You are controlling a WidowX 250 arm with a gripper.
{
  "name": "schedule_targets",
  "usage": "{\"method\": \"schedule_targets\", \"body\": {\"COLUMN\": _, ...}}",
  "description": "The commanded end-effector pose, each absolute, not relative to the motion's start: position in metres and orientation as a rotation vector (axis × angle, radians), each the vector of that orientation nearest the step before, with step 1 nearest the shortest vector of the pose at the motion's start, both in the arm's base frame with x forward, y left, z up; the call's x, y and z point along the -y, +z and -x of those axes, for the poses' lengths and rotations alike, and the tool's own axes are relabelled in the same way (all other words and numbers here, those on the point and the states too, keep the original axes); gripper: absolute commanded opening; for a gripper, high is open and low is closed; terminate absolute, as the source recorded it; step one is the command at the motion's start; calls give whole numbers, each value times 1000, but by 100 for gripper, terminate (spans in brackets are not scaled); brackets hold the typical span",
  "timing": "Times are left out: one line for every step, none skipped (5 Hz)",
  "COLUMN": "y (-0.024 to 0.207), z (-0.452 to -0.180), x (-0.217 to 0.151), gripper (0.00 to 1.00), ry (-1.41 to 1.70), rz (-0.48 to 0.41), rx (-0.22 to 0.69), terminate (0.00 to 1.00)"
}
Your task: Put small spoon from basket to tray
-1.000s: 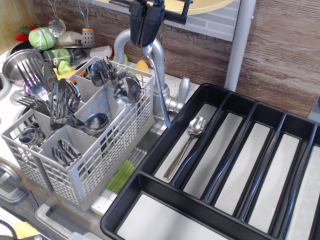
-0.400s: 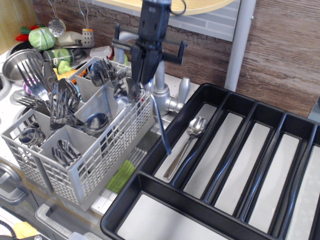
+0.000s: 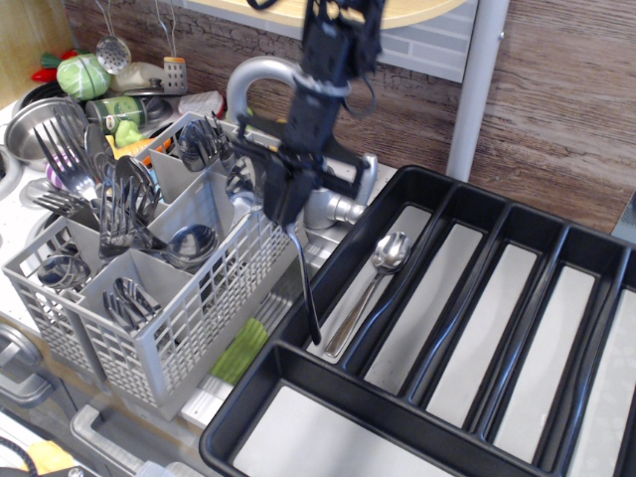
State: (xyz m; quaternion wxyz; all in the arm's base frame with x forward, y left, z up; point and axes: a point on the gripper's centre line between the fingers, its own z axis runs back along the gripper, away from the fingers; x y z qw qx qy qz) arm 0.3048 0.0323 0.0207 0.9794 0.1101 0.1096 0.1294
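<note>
Pinching small spoon (image 3: 304, 283) w/ gripper (image 3: 281, 211), handle down over tray (image 3: 417, 189) edge.

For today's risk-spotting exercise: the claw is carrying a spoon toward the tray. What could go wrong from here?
1. The small spoon hangs by one end from the claw, with most of its length below; it may swing or slip.
2. Its lower tip is near the tray rim, which it could strike, possibly dropping the spoon between tray and basket.
3. The nearest compartment already holds a spoon; landing on it might make the new one lie crooked.
</note>
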Motion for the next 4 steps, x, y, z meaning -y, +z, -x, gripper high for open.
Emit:
{"method": "schedule_targets", "body": {"y": 32, "z": -321, "x": -5, "gripper": 0, "ry": 296, "rz": -207, "rx": -137, "terminate": 0}}
{"method": "schedule_targets", "body": {"y": 32, "z": -321, "x": -5, "gripper": 100, "ry": 296, "rz": -207, "rx": -137, "terminate": 0}}
{"method": "schedule_targets", "body": {"y": 32, "z": -321, "x": -5, "gripper": 100, "ry": 296, "rz": -207, "rx": -137, "terminate": 0}}
{"method": "schedule_targets", "body": {"y": 32, "z": -321, "x": -5, "gripper": 100, "ry": 296, "rz": -207, "rx": -137, "terminate": 100}}
